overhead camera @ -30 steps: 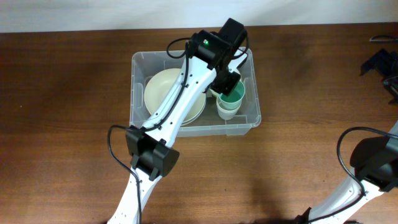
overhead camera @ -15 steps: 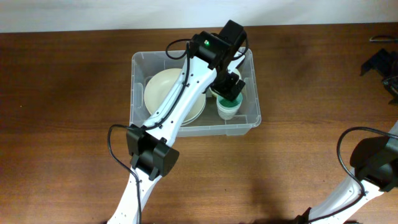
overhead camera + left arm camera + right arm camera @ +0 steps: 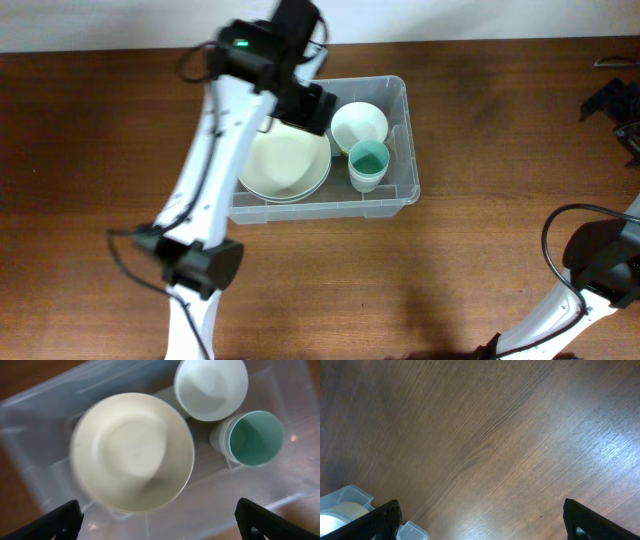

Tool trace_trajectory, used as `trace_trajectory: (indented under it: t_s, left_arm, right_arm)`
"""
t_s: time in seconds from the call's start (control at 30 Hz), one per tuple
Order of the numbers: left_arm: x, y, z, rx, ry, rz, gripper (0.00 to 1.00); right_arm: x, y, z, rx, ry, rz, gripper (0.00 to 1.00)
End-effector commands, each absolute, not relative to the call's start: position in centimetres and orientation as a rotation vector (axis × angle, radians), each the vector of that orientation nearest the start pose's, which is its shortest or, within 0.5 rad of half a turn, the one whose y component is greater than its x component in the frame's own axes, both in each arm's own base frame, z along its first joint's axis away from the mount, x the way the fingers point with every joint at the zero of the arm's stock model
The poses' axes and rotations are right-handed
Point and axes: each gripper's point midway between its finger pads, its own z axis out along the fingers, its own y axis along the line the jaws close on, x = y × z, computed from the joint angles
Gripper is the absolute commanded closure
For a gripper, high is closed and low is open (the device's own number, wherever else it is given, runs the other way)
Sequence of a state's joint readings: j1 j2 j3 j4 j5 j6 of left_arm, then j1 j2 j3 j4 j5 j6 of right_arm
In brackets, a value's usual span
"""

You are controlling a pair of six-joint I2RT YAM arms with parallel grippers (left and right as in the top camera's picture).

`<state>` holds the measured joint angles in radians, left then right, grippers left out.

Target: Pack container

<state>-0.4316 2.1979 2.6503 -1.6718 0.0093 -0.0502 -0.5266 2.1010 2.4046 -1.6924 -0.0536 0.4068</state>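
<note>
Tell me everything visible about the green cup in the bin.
The green cup is a teal, plastic-looking tumbler, upright, mouth up and empty. It seems nested in a paler cup whose rim shows beside it. It stands inside the clear container, near its right end, between the small white bowl and the near wall, right of the large cream bowl. Nothing grips it.

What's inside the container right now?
The container holds a cream plate, a white bowl and a green cup nested in a white cup. The left arm covers its far-left corner overhead; anything under the plate is hidden.
</note>
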Motion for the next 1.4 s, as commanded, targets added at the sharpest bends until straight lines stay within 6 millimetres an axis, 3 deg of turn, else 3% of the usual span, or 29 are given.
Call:
trace_trajectory:
  t_s: [0.0, 0.67, 0.97, 1.23, 1.37]
  left_arm:
    - [40.4, -18.2, 27.8, 0.471, 2.722, -0.139, 0.01]
    - [40.3, -18.4, 27.7, 0.482, 2.726, -0.139, 0.00]
    - [40.2, -17.7, 24.3, 0.492, 2.815, -0.055, 0.01]
    - [41.4, -20.7, 25.1, 0.670, 2.537, -0.104, 0.01]
    - [40.8, -19.8, 24.1, 0.659, 2.394, -0.119, 0.01]
  right_arm:
    - [36.2, -19.8, 23.2, 1.310, 2.647, 0.066, 0.01]
    - [36.2, -19.8, 23.2, 1.310, 2.648, 0.066, 0.01]
    - [36.2, -19.8, 23.2, 1.310, 2.647, 0.066, 0.01]
    - [36.2, -19.8, 23.2, 1.310, 2.648, 0.066, 0.01]
    - [36.2, -19.8, 23.2, 1.310, 2.648, 0.066, 0.01]
